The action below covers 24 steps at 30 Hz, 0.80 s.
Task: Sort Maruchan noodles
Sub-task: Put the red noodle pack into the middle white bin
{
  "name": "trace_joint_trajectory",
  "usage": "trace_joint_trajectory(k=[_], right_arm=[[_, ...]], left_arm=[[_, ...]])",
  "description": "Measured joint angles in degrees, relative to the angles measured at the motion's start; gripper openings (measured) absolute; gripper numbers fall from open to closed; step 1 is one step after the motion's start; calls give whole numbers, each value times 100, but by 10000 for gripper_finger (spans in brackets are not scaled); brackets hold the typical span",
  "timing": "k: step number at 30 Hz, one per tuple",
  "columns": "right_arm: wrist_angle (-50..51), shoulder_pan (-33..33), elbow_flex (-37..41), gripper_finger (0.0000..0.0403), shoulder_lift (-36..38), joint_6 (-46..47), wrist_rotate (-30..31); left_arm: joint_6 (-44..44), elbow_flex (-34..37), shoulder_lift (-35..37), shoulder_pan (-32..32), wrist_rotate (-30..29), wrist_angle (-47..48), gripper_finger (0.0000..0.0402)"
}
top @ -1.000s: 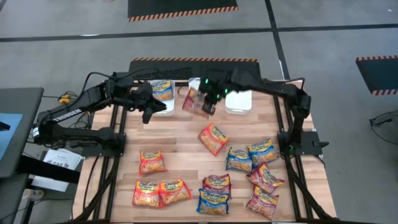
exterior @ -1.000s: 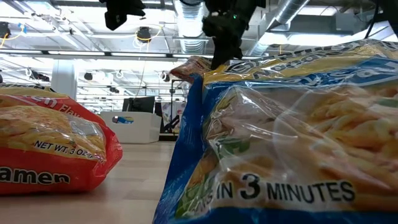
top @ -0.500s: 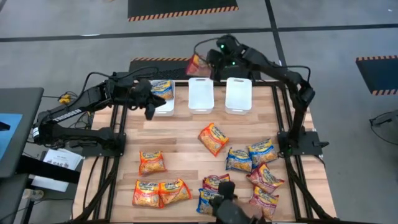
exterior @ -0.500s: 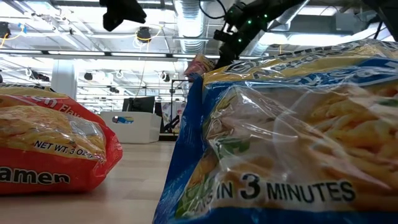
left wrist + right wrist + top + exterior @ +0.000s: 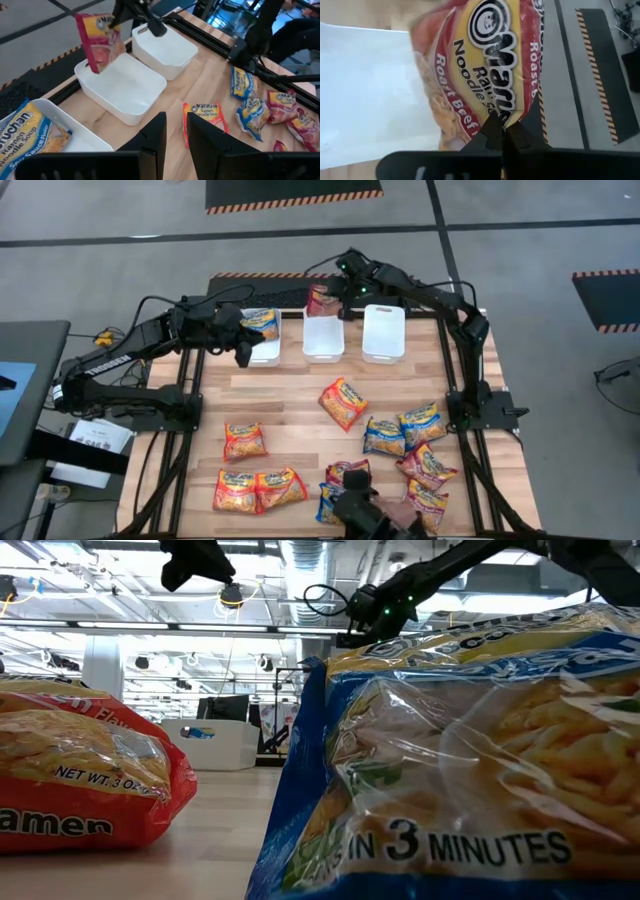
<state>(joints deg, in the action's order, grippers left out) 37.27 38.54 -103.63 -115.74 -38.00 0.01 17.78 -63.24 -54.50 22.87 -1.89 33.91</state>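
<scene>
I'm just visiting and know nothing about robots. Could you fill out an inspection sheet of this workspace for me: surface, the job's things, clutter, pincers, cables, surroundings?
Surface: wooden table, bare planks between packets.
Job's things: a maroon noodle packet hangs above the far edge of the middle bin; a blue packet lies in the left bin; the right bin looks empty; about ten loose packets lie on the near half.
Clutter: nothing seen.
Pincers: right pincer shut on the maroon noodle packet's edge; left pincer empty, slightly parted, beside the left bin.
Cables: thin cable looped on the right arm.
Surroundings: grey floor with striped black mats; ceiling lights in the low view.
</scene>
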Motion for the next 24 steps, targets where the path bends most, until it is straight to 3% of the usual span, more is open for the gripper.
trace_joint_trajectory(k=[11, 17, 24], right_arm=[[-252, -263, -8, 6, -51, 126, 21], [-200, -278, -20, 6, -356, -212, 659], [-78, -349, -2, 7, -464, -243, 866]], left_arm=[[30, 0, 0, 0, -33, 6, 61], [30, 0, 0, -2, -32, 16, 61], [46, 0, 0, -2, 10, 28, 61]])
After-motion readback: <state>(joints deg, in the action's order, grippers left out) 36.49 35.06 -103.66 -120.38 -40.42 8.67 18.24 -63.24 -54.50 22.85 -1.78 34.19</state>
